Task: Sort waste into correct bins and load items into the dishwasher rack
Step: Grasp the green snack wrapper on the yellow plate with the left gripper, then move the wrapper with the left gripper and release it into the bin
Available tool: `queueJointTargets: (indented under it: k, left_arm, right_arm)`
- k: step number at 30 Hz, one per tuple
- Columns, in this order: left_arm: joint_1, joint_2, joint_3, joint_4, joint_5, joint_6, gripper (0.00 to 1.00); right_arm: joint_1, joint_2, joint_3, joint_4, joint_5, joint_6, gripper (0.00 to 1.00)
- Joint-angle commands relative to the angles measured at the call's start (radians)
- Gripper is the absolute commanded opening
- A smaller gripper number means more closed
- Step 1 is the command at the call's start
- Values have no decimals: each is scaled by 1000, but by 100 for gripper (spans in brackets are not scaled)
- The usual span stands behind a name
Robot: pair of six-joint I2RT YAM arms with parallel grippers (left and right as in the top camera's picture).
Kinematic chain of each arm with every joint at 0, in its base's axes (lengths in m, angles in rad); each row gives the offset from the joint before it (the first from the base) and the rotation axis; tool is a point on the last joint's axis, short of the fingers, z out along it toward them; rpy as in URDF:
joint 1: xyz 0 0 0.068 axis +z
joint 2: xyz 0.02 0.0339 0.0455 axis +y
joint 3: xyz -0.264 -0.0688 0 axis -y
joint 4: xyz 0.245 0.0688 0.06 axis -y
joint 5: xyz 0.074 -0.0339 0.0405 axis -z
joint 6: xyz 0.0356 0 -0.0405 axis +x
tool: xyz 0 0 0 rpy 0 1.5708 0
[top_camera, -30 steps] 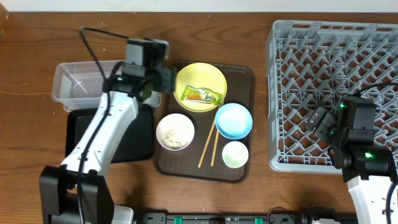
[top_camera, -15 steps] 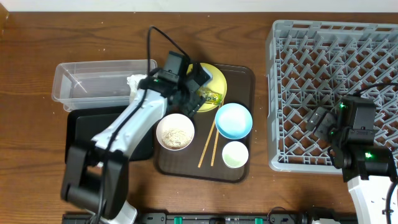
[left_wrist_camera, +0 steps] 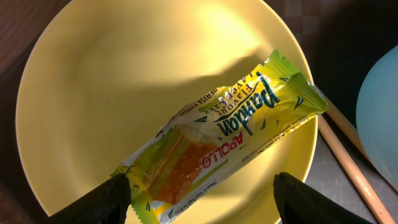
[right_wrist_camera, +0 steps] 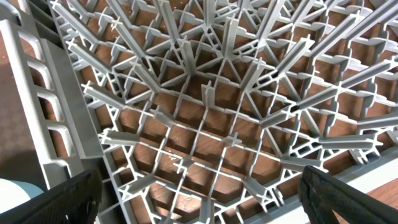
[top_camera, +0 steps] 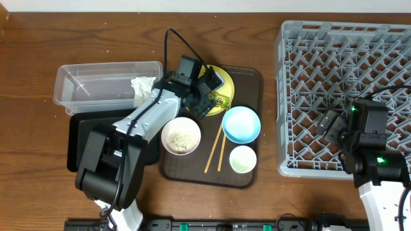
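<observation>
The yellow-green wrapper [left_wrist_camera: 230, 143] lies slantwise on the yellow plate [left_wrist_camera: 112, 81]. My left gripper [left_wrist_camera: 202, 199] hangs open just above it, one finger on each side of the wrapper's lower end, not closed on it. In the overhead view the left gripper [top_camera: 209, 93] covers much of the plate [top_camera: 223, 77]. A crumpled napkin [top_camera: 142, 86] sits in the clear tub [top_camera: 103, 80]. The white bowl [top_camera: 181, 136] holds rice scraps. My right gripper [top_camera: 327, 125] is open and empty over the grey rack [top_camera: 347, 70], whose pegs [right_wrist_camera: 205, 112] fill the right wrist view.
On the brown tray [top_camera: 253, 80] are a light blue bowl [top_camera: 241, 124], a pale cup [top_camera: 243, 159] and chopsticks [top_camera: 215, 151]. The black tray [top_camera: 80, 138] lies in front of the tub. The left arm stretches across the tub's right end.
My left arm swung right from the clear tub to the yellow plate and lowered over the wrapper. The napkin now shows in the tub. The right arm stayed put.
</observation>
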State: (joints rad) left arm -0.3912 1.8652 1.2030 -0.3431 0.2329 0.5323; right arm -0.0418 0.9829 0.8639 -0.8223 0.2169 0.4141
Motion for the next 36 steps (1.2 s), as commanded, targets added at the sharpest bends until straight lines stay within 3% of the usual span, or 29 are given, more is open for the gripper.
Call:
queueJointTargets:
  k: [1, 20, 30, 32, 36]
  left_arm:
    - [-3, 10, -6, 3, -8, 17, 76]
    - [-3, 72, -6, 25, -8, 17, 76]
    - [-6, 128, -6, 145, -9, 13, 76]
    - [-6, 145, -6, 143, -9, 13, 74]
    - [-6, 166, -6, 144, -9, 13, 62]
  right_arm:
    - [-13, -3, 17, 0, 3, 15, 99]
    - [-13, -3, 17, -2, 3, 15, 99]
    - [-13, -3, 17, -2, 3, 15, 99]
    - [-13, -3, 17, -2, 3, 15, 99]
    - [-13, -3, 17, -2, 3, 15, 99]
